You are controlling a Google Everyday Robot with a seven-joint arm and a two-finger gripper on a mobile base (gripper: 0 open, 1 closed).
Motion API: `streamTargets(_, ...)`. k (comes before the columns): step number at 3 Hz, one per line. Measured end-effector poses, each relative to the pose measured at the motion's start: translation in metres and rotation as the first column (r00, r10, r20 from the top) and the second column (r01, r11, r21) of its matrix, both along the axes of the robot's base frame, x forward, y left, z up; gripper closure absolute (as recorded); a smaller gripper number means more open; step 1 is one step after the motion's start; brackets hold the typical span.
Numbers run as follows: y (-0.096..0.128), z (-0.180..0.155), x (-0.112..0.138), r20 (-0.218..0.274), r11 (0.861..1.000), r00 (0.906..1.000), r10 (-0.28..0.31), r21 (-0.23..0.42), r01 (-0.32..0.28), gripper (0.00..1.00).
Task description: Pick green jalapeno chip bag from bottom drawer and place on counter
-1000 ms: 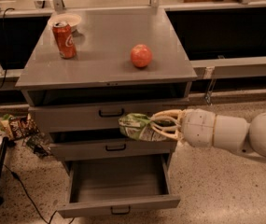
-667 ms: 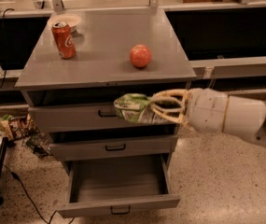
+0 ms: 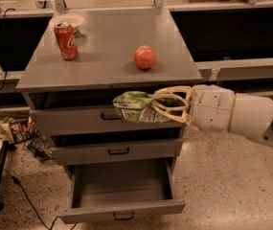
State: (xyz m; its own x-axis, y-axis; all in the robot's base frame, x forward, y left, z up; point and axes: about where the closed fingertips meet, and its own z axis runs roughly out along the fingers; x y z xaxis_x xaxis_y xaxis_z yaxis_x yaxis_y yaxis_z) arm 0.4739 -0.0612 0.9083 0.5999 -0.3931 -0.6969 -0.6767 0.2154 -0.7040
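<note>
The green jalapeno chip bag, crumpled green foil with silvery patches, is held in my gripper. The gripper reaches in from the right and its pale fingers are shut around the bag's right end. The bag hangs in front of the top drawer's face, just below the front edge of the counter. The bottom drawer is pulled open below and its inside shows nothing in it.
A red soda can stands at the counter's back left beside a white bowl. A red apple sits mid-right on the counter. Brown-and-green snack packets and cables lie on the floor at left.
My gripper has lifted the chip bag from in front of the top drawer's lower part up to its upper part, just under the counter's edge.
</note>
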Motion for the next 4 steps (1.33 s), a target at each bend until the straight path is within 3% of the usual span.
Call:
streamTargets(1,0.005,0.009,0.017,0.028,1.000,0.9995,0.017,-0.011,-0.017,1.00)
streamTargets(2,0.004,0.015,0.079,0.099,0.996,0.9940,0.048,-0.079,-0.040,1.00)
streamTargets(3,0.021,0.033,0.127,0.173,0.988,0.9794,0.104,-0.129,-0.082,1.00)
streamTargets(4,0.073,0.070,0.172,0.270,0.968,0.9353,0.229,-0.165,-0.190,1.00)
